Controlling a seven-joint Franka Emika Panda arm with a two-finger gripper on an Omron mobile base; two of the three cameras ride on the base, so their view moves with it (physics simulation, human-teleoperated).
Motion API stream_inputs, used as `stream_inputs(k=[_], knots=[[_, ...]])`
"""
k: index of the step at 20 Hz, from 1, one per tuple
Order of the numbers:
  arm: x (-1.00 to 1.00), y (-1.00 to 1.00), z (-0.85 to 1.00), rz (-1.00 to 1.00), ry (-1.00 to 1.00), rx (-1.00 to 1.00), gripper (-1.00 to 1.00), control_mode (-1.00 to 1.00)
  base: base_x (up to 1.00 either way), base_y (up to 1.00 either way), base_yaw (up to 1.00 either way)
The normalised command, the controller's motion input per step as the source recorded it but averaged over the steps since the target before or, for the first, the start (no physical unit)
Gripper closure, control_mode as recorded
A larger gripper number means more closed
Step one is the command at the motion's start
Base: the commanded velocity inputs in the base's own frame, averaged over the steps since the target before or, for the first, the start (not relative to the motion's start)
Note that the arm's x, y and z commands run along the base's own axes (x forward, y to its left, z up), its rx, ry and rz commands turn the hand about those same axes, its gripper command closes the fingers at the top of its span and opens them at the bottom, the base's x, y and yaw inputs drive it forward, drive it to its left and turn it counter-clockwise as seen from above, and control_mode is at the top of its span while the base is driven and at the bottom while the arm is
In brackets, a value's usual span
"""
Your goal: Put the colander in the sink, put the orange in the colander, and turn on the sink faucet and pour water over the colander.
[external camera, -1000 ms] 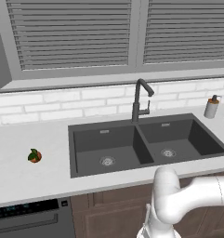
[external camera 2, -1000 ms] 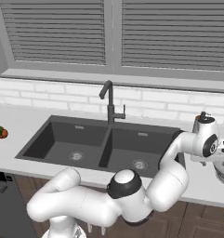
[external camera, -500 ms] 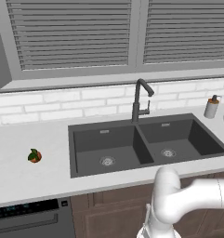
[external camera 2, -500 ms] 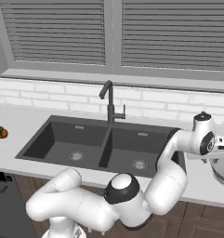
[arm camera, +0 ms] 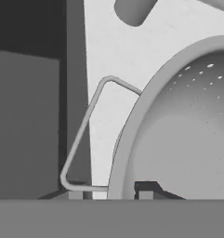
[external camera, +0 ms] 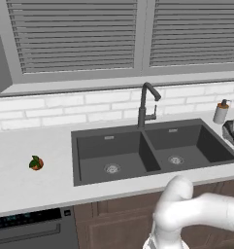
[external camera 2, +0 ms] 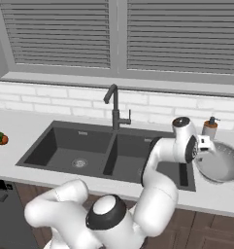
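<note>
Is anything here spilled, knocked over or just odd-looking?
Nothing spilled or toppled. The colander is held above the counter right of the sink, with the gripper closed on its rim. The orange lies alone on the counter far to the left. No water runs from the faucet.

White arm stretched far right, pincer (arm camera: 108, 189) pointing down, jaws narrowed

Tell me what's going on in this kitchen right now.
The robot arm has reached to the right of the sink, where its pincer is closed on the rim of the colander, held above the counter. The orange sits on the counter left of the sink. No water shows at the sink faucet.
</note>
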Motion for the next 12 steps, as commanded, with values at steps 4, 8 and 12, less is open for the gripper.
stream_inputs(k=[4, 8, 12], knots=[[0.01, 1.00, 0.52, 0.29, -0.13, -0.01, 1.00, -1.00, 0.00, 0.00, 0.00], [0.04, 1.00, 0.47, 0.42, -0.01, 0.00, 1.00, -1.00, 0.00, 0.00, 0.00], [0.26, 1.00, 0.55, 0.42, 0.02, 0.00, 1.00, -1.00, 0.00, 0.00, 0.00]])
